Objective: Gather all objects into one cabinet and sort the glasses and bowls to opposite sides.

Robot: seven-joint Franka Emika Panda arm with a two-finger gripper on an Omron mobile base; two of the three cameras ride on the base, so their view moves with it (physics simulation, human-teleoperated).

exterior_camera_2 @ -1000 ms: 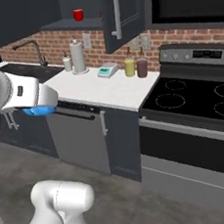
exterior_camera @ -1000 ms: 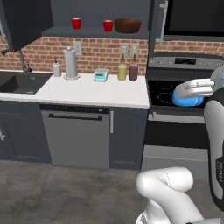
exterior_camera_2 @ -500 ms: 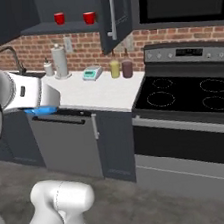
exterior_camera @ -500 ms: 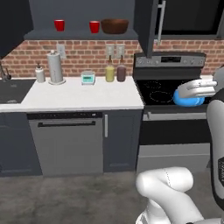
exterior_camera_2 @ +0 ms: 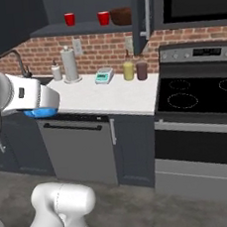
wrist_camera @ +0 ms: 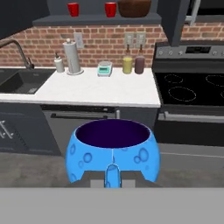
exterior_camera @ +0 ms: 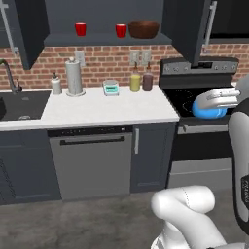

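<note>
Hand (wrist_camera: pixel 113 178) closed on blue mug's (wrist_camera: pixel 113 154) handle, carried upright; likely bound for cabinet (exterior_camera: pixel 104 39) beside red cups (exterior_camera: pixel 143 29).

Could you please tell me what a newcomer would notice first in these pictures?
The bright-blue spotted mug with a dark inside stands out, held in the shut pincer in front of the kitchen counter. Above, in the open dark navy wall cabinet, stand two small red cups and, to their right, a wide dark-brown bowl.
</note>
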